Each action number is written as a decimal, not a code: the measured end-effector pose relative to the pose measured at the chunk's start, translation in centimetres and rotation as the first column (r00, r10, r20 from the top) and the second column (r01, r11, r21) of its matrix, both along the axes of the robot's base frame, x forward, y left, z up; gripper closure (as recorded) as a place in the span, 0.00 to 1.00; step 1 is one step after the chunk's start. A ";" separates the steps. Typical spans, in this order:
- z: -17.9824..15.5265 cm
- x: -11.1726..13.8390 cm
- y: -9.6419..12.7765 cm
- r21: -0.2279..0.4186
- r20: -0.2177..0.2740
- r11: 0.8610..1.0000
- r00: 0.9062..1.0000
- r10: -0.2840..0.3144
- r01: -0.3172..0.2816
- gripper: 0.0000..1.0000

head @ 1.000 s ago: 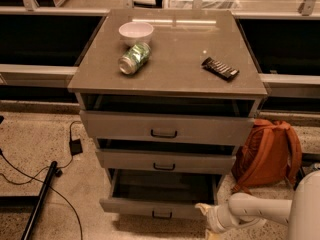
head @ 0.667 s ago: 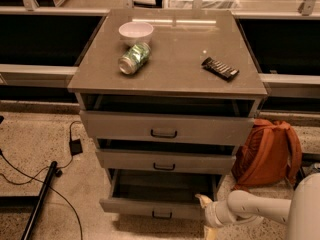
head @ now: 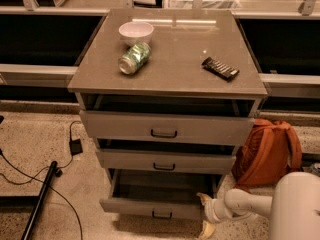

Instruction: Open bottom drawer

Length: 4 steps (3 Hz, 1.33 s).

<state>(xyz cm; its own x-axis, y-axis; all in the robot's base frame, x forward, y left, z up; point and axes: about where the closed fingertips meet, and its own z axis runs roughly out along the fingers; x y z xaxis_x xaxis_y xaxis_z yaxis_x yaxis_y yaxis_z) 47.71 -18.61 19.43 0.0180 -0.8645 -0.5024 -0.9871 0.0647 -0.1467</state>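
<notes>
Low beneath the counter's [head: 175,46] front right corner: claw [head: 204,214], fingers [head: 202,198] apart, at the right end of the bottom drawer [head: 150,209], pulled out furthest of three. On top: bowl [head: 136,33] and tipped can [head: 134,58] toward the back left corner, dark bar [head: 220,68] near the right edge.

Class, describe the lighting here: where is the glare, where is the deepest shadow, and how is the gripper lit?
Camera view: warm, dim light overall; a pale glare streak lies on the cabinet top behind the white bowl; the deepest shadow sits just under that top and inside the bottom drawer; the gripper, open beside that drawer's right end, catches light and looks pale.
</notes>
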 end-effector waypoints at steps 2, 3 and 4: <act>-0.9 -2.4 -1.3 -0.066 -0.083 0.998 0.997 0.011 -0.017 0.39; -0.7 -3.8 -1.4 -0.075 -0.105 0.997 0.994 0.020 -0.028 0.47; 0.6 -6.4 -1.5 -0.075 -0.134 0.997 0.991 0.024 -0.034 0.49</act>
<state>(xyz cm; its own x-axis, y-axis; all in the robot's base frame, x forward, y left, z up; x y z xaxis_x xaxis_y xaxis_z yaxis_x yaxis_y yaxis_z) 41.35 -20.06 20.05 -0.0187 -0.9009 -0.4336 -0.9994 0.0294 -0.0180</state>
